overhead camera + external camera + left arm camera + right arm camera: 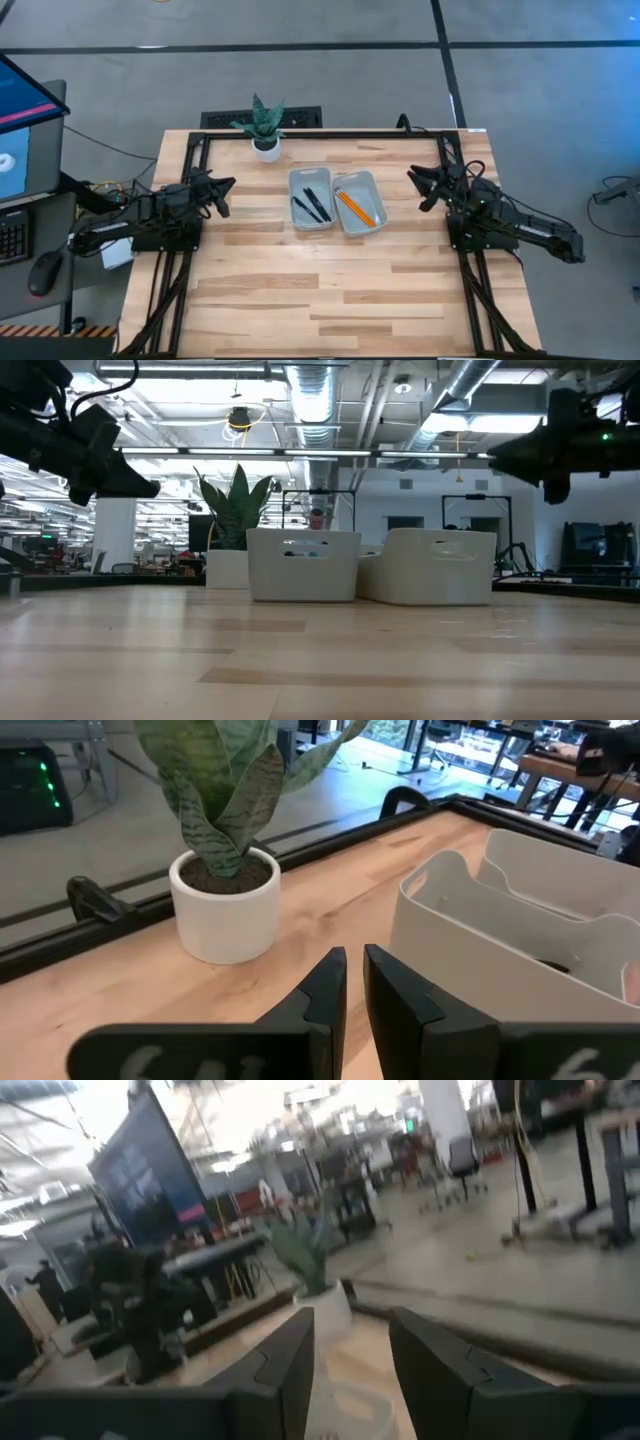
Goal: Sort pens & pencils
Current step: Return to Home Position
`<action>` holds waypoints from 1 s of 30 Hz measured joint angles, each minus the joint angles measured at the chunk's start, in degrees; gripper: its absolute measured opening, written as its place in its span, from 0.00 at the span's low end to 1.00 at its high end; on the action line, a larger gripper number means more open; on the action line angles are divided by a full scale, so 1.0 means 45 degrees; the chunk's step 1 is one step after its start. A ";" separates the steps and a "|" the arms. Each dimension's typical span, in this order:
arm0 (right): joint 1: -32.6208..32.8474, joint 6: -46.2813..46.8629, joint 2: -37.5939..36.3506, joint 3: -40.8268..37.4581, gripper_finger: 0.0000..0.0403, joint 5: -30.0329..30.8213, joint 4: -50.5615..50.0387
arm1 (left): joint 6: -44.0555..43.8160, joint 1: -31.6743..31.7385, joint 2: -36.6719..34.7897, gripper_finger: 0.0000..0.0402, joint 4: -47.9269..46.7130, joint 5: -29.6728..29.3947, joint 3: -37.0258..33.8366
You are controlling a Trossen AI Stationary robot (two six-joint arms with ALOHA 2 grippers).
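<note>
Three black pens lie in the left grey bin at the table's middle. Orange pencils lie in the right grey bin beside it. In the low view both bins stand side by side, and what is in them is hidden. My left gripper hangs above the table left of the bins, empty, its fingers nearly together. My right gripper hangs right of the bins, open and empty.
A potted plant in a white pot stands at the far edge, left of the bins; it also shows in the left wrist view. Bare wooden tabletop lies in front of the bins. A monitor, keyboard and mouse are off the table's left.
</note>
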 joint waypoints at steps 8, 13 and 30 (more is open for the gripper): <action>0.0000 0.0360 0.0000 0.0000 0.39 -0.0005 -0.0730 | 0.0075 -0.0002 -0.0003 0.07 0.0146 -0.0028 -0.0026; 0.0000 0.0355 0.0039 -0.0005 0.39 -0.0009 -0.0730 | 0.0165 0.0000 0.0000 0.07 -0.0074 0.0130 -0.0001; 0.0024 0.0355 0.0039 -0.0010 0.38 -0.0024 -0.0730 | -0.0327 0.0000 0.0000 0.07 -0.0151 -0.0327 -0.0001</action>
